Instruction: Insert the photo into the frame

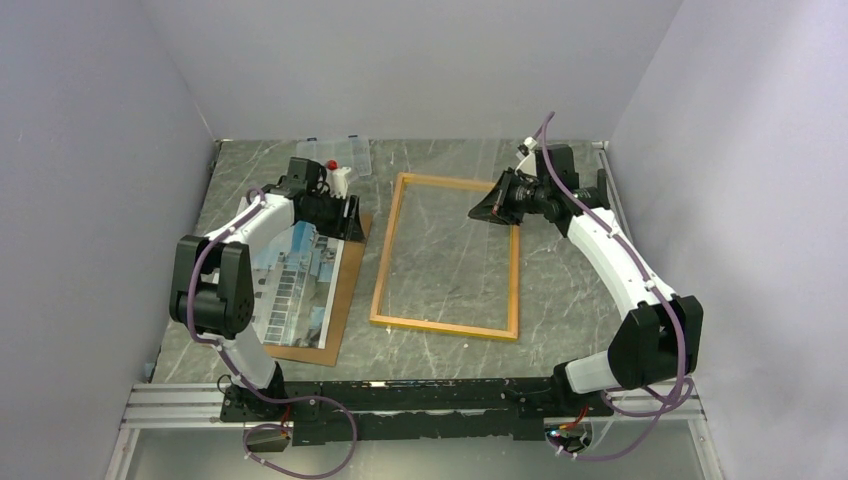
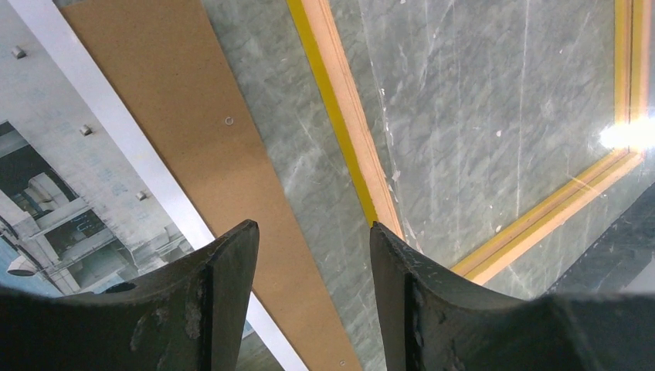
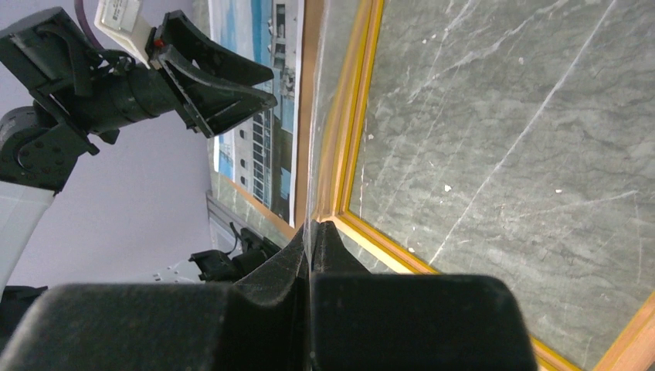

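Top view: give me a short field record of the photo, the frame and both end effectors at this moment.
photo: flat on a brown board, left of the frame, not inserted
frame: flat on the table, nothing in it
left end effector: open, empty, above the board's far end
right end effector: shut at the frame's far right corner, seemingly pinching a thin clear sheet

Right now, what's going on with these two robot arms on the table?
The large rectangular photo of a white-grey building lies on a plain brown backing board. It is not yet in the rectangular yellow-orange bordered frame, which lies flat beside it. The left gripper hovers open above the board's far end. The right gripper is shut near the frame's far right corner, apparently pinching a thin clear sheet.
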